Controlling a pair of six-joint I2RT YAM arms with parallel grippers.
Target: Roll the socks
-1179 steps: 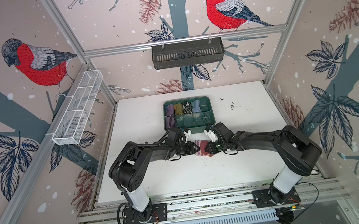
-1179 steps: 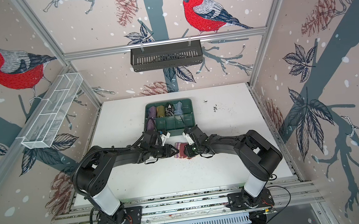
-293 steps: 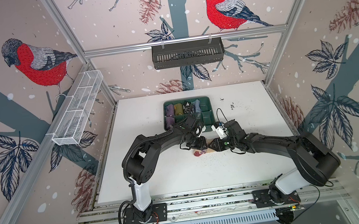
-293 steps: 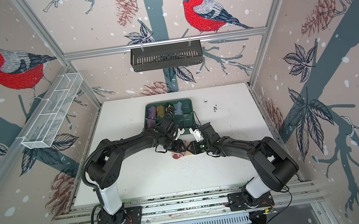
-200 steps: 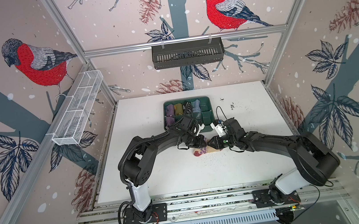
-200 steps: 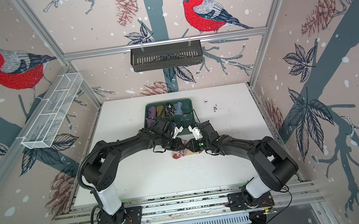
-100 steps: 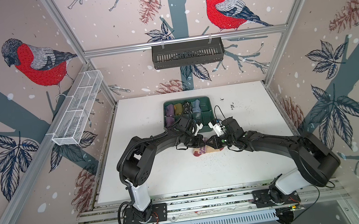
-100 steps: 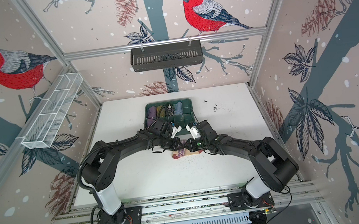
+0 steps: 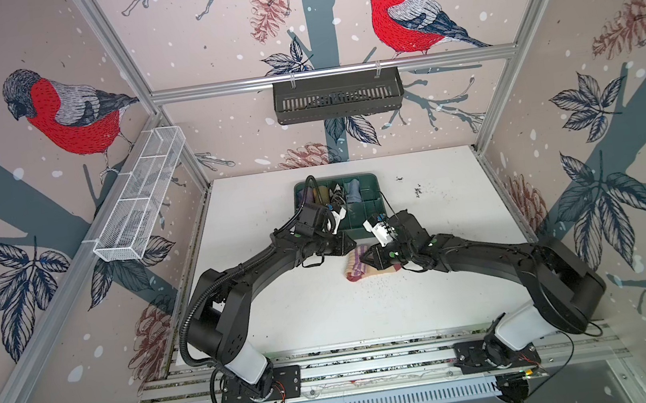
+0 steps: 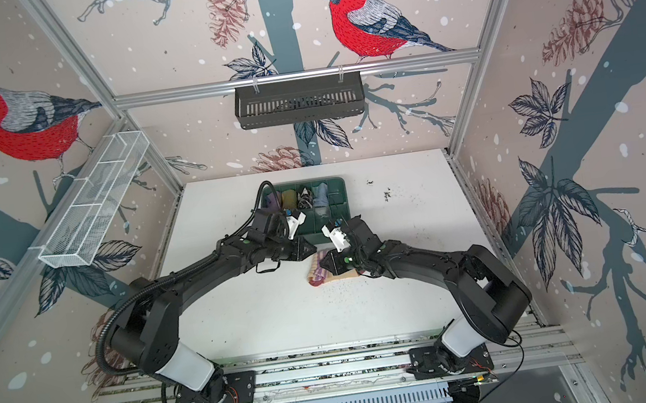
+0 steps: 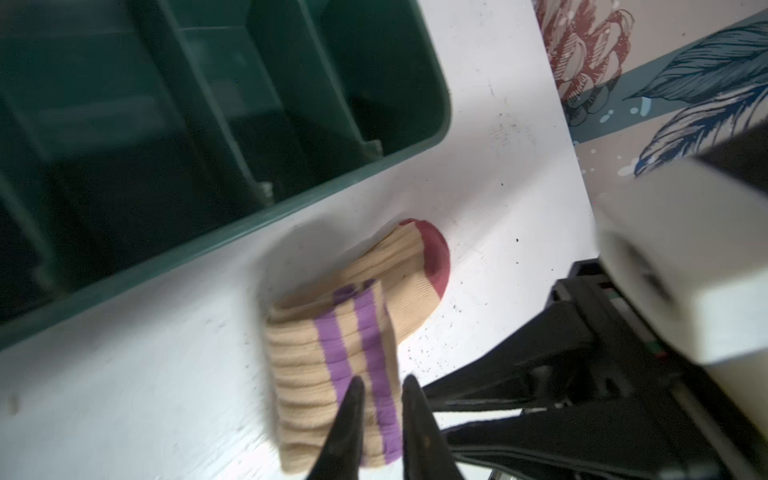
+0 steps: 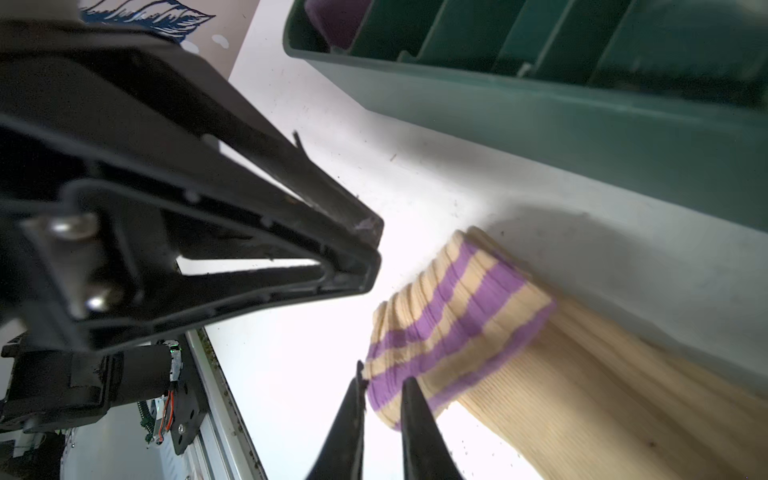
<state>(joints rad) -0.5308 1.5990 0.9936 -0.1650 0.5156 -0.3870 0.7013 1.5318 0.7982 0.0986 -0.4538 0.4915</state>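
Ribbed tan knit sock (image 11: 307,365), purple stripes, folded double.

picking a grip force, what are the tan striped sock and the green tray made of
Tan striped sock: soft ribbed knit, matte, maybe cotton; ridges and limp fold show it. Green tray: probably rigid moulded plastic, faint sheen, smooth walls, thin dividers.

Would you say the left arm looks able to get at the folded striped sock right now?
Probably yes: the left pincer points at the striped sock with only bare table between them, though the right pincer at the same fold may crowd it.
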